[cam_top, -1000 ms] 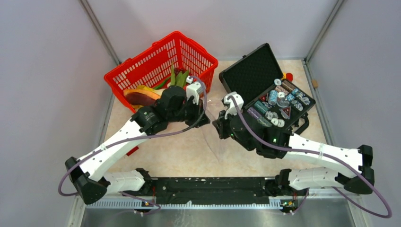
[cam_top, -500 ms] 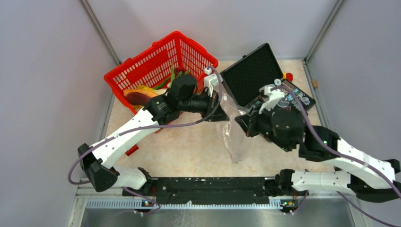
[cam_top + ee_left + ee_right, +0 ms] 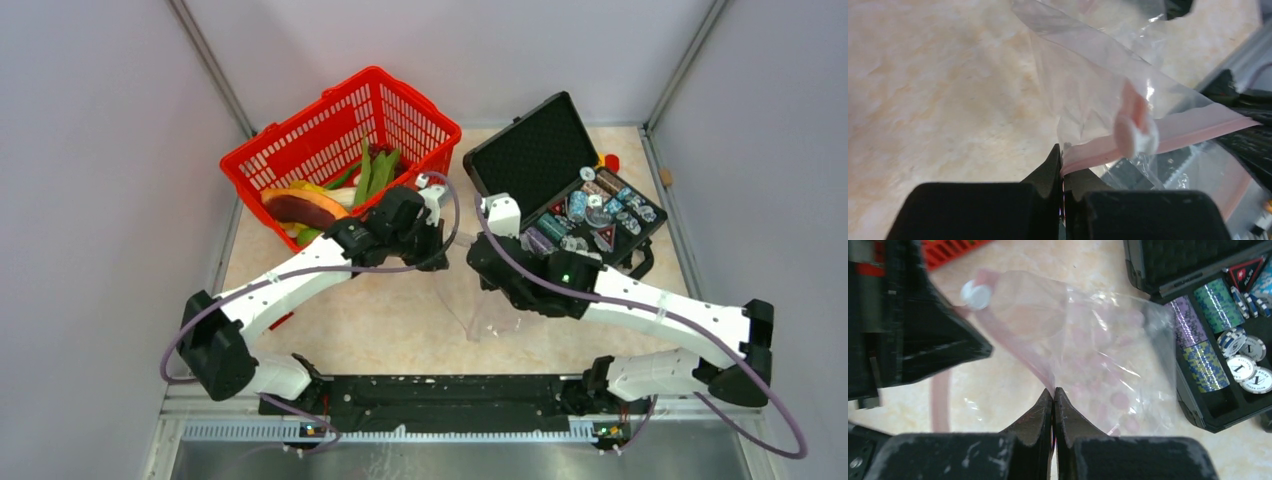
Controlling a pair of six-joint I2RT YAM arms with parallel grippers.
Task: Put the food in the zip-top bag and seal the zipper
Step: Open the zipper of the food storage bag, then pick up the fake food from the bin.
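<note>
Clear crinkly film first: the zip-top bag [image 3: 487, 312] sags onto the table [image 3: 370, 320] at centre, nearest the arm bases, its mouth end held up between the two arms. Half a second ago both arms were raised and pulled back toward the far items with the bag stretched in the air. Now they have moved slightly apart and dropped, so the bag is low and slack again.

My read: this is still bag handling, getting the mouth spread, and loading has not begun.

Left gripper [image 3: 1063, 167]: fingers clamped together on the end of the zipper [image 3: 1193, 127], the pink strip running away from the tips. A white tab [image 3: 1136, 134] sits on that strip. Probably the slider, but it is blurred.

Right gripper [image 3: 1053, 392]: fingers likewise pinched tight, on the pink edge further along. The two grippers are close but apart.

Further back, the food [image 3: 310, 205] lies in the red mesh basket [image 3: 300, 130], far left, with none of it in the bag as far as I see. The black case [image 3: 530, 150] stands lid up at far right, poker chips [image 3: 1205, 340] inside.

Hard to tell:
- whether the mouth is parted or pressed together, since both wrist views show only folded film
- what the pinkish blotches through the plastic in the right wrist view are
- the fingertips in the top view, which the wrists cover
- several food pieces, hidden behind the basket wall and the left arm
</note>
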